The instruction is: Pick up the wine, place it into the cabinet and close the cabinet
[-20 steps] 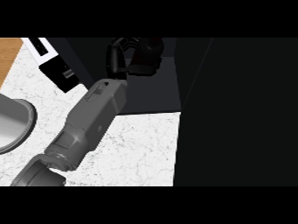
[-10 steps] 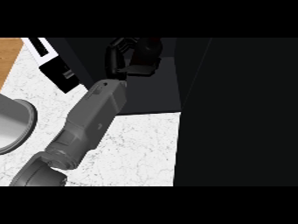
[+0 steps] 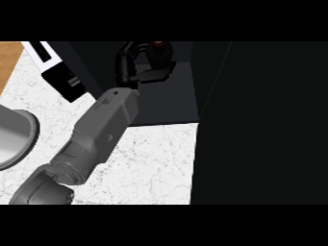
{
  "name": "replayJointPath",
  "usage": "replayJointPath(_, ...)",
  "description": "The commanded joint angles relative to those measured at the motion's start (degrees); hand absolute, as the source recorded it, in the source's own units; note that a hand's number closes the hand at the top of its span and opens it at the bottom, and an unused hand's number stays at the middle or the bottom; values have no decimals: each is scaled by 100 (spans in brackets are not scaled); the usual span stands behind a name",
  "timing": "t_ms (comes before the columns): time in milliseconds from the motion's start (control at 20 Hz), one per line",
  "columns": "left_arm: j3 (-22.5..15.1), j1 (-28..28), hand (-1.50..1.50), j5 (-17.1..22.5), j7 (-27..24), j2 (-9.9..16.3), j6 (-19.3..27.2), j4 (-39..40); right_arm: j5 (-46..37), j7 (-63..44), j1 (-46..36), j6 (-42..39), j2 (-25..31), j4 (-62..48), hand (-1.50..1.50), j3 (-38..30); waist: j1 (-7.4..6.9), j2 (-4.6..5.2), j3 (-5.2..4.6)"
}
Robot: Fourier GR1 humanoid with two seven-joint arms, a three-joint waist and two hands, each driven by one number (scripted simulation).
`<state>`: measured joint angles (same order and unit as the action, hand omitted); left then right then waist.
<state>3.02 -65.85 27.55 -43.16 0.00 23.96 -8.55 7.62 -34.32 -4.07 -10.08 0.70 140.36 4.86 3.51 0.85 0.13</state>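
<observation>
I am curling my left hand (image 3: 134,67) around the wine (image 3: 159,53), holding it inside the cabinet (image 3: 173,101) for placing.

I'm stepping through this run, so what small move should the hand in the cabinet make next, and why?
Probably ease the left hand open and draw it back: it is curled round the wine bottle, which appears to stand inside the dark cabinet already.

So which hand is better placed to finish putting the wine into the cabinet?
The left hand. It is already inside the dark cabinet, curled beside the wine bottle. The right hand does not show in this view.
</observation>
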Motion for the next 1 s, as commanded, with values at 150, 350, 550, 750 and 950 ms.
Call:
replayJointPath(150,42,114,-150,-96,-72,59,271,286,350,-212,147,13,44,535,-150,-77,44,39,-16)
replayJointPath(350,-77,97,-150,-268,-30,146,334,402,127,-27,10,27,-4,203,-150,-11,43,61,-17)
replayJointPath(550,-104,222,-150,-337,-29,209,290,469,88,17,-82,83,-62,171,-150,-22,47,71,-19)
replayJointPath(750,-70,340,-150,-355,-229,170,461,449,240,-165,27,8,-5,298,-150,47,87,77,-21)
replayJointPath(950,115,191,-150,-223,-245,224,430,321,271,-107,-94,-69,76,116,-150,-49,116,104,-21)
